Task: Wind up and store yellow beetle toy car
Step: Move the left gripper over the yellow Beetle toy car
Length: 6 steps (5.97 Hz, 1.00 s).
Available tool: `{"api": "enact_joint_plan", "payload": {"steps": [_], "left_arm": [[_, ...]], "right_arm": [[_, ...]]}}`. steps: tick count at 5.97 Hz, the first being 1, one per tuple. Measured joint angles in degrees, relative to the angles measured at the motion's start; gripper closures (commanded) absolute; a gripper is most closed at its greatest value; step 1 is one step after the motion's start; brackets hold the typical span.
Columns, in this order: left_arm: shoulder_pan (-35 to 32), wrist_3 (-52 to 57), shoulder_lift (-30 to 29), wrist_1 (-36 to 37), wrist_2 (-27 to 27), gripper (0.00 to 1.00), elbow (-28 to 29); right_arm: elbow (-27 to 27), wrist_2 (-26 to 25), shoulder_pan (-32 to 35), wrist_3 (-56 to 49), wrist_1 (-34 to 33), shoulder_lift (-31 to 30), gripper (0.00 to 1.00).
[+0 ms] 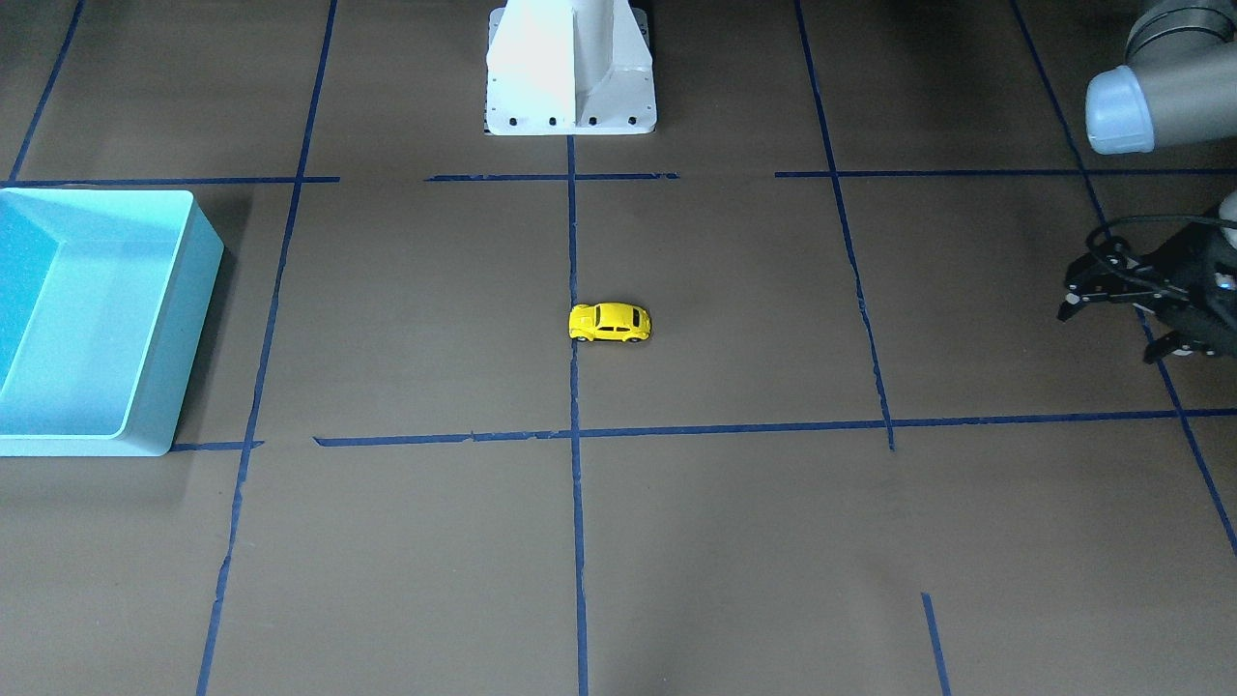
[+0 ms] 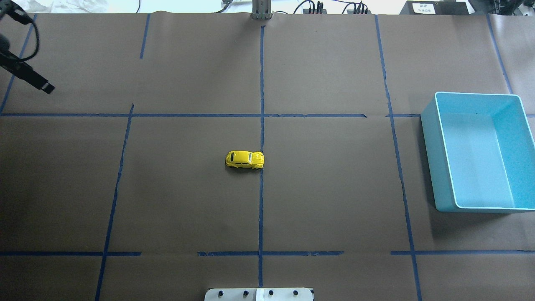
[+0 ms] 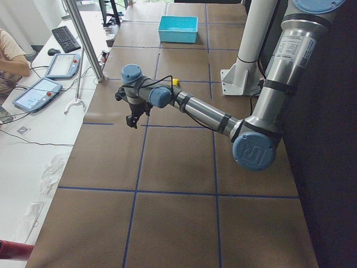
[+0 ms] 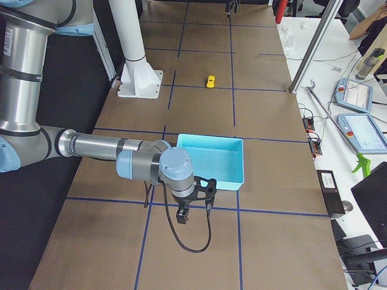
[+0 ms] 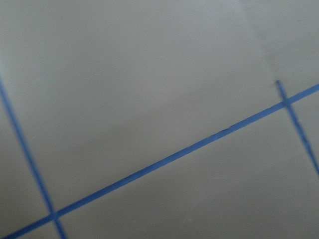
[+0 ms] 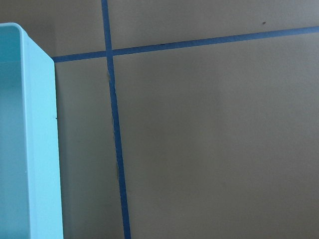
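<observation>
The yellow beetle toy car [image 1: 610, 323] stands on its wheels on the brown table, at the middle blue tape line. It also shows in the overhead view [image 2: 245, 159] and small in the side views [image 3: 175, 82] [image 4: 210, 81]. My left gripper [image 1: 1111, 332] hovers far off at the table's left end with its fingers spread, open and empty. My right gripper [image 4: 193, 211] hangs beside the light blue bin [image 4: 224, 178], far from the car. It shows only in the right side view, with its fingers open.
The light blue bin [image 2: 430, 159] is empty and stands at the table's right end; its wall fills the left edge of the right wrist view [image 6: 42, 149]. The robot's white base [image 1: 570, 68] stands at the table's near edge. Blue tape lines grid the table.
</observation>
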Motion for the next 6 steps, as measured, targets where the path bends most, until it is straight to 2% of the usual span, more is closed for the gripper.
{"api": "enact_joint_plan", "payload": {"steps": [3, 6], "left_arm": [[15.1, 0.1, -7.1, -0.1, 0.3, 0.00, -5.6], [24.4, 0.1, -18.6, 1.9, 0.5, 0.00, -4.6]], "right_arm": [[0.0, 1.1, 0.5, 0.0, -0.2, -0.7, 0.00], [-0.4, 4.9, 3.8, 0.0, -0.1, -3.7, 0.00]]}}
